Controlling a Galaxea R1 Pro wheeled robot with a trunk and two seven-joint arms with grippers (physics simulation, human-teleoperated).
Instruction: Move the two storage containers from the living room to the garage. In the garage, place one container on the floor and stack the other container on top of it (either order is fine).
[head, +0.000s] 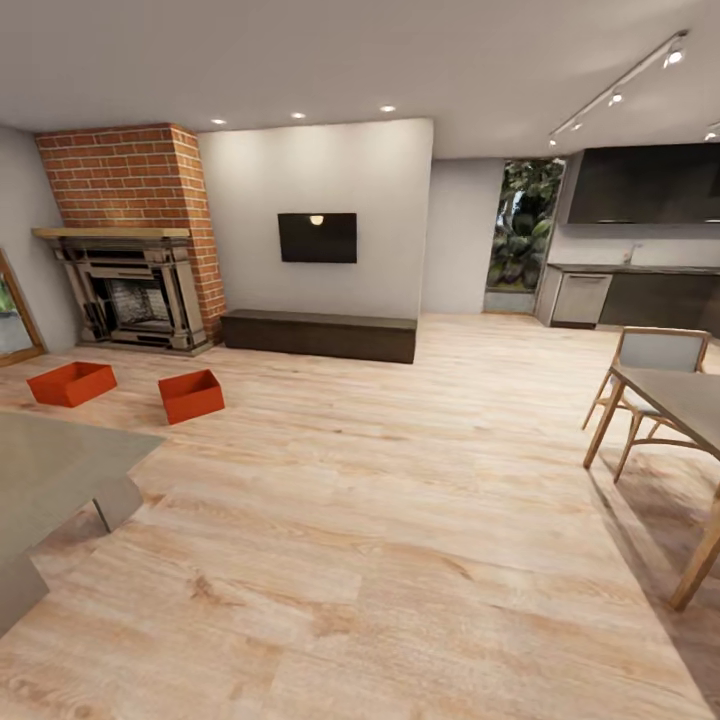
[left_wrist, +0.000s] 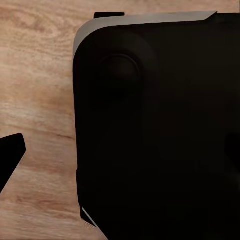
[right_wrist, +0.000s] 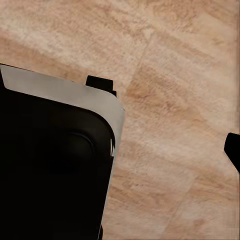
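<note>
Two storage containers are sitting on the light plank floor (head: 380, 540) of the living room, both in front of the brick fireplace (head: 130, 240): one container (head: 72, 383) straight out from the hearth, the other container (head: 191, 395) just to its side, nearer the low dark bench (head: 320, 335) that runs off from the fireplace under the wall screen (head: 317, 237). They are lying near each other but apart, open side up. We are viewing them from well across the room, so nothing is in hand yet. In both wrist views we are seeing only a dark robot housing over plank floor, with small black tips at the picture edges; we cannot tell whether either pincer is spread or pressed together. Risks, as we are judging them: the grey table corner (head: 60, 470) is standing between us and the fireplace, so a direct drive could clip its leg; the dining table (head: 680, 400) and chair (head: 655, 355) opposite narrow a wide turn; thin lidless walls may flex or slip under a one-sided grip. We are reading no brand, label or writing anywhere.
</note>
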